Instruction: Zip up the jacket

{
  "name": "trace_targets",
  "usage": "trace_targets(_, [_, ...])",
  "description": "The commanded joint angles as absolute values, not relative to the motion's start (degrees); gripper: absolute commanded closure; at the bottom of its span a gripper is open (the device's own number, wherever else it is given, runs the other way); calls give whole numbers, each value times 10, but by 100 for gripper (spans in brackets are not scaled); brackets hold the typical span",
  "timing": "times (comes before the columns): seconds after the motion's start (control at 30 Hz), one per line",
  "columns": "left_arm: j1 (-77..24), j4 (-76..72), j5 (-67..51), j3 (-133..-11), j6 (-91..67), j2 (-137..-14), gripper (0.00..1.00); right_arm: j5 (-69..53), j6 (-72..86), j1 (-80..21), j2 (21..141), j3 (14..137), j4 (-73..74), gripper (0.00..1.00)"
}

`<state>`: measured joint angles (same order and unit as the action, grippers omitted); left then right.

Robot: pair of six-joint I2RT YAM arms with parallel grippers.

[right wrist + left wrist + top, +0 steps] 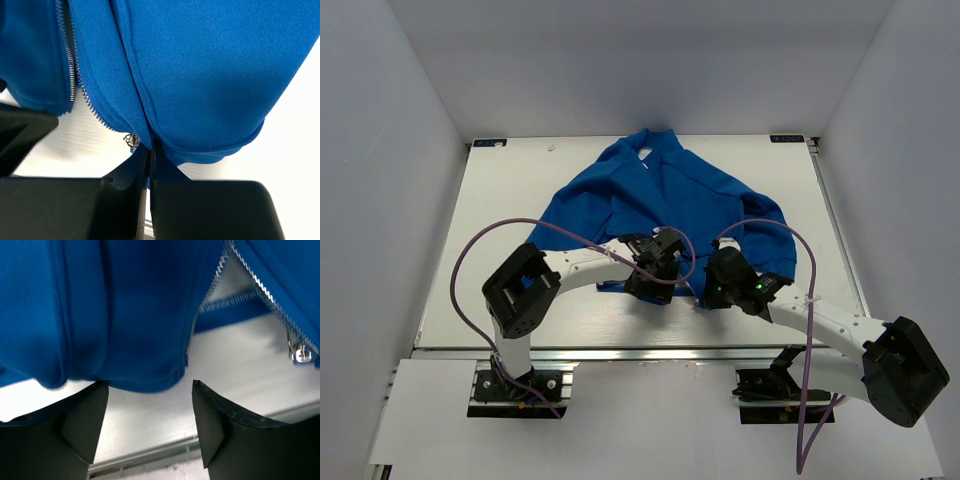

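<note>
The royal-blue jacket lies spread on the white table, collar at the far side and its front unzipped at the bottom. In the left wrist view its two pale zipper rows spread apart, and the metal slider hangs on the right-hand row. My left gripper stands open at the left panel's bottom hem, its fingers astride the hem edge with only table between them. My right gripper is shut on the hem fabric of the right panel, just beside the slider.
The white table ends close behind both grippers at a metal rail. White walls enclose the left, right and far sides. Purple cables loop over both arms.
</note>
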<state>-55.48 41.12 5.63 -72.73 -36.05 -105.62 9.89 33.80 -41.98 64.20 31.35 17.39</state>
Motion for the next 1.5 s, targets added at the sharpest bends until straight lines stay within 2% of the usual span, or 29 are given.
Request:
trace_targets(0.0, [-556,409,95,-757,-361,-1071,24,105,350,-416,633,307,176,100])
trace_targets(0.2, [-556,391,92,-752,-361,-1094,27,106,358,-417,631,305,180,100])
trace_targets(0.4, [-556,381,102,-737,-372,-1107,44,112,360,-416,628,303,184,100])
trace_targets(0.5, [-556,380,104,-738,-373,-1112,58,106,363,-416,631,301,179,100])
trace_targets(0.53, [-556,376,103,-738,-374,-1112,68,105,363,-416,633,301,178,100])
trace_targets(0.63, [-556,369,94,-737,-374,-1108,85,101,362,-416,635,299,174,100])
trace_targets(0.67, [-556,367,93,-737,-374,-1106,99,99,359,-416,635,299,171,100])
trace_targets(0.93, [-556,334,82,-715,-350,-1024,100,80,346,-403,617,308,159,100])
trace_targets(1.1, [-556,269,62,-668,-338,-896,100,0,317,-338,581,304,112,100])
trace_targets(1.23, [-556,205,94,-635,-346,-801,100,-96,315,-286,542,308,35,100])
trace_targets(1.47, [-556,74,163,-583,-353,-694,100,-164,341,-267,496,327,-119,100])
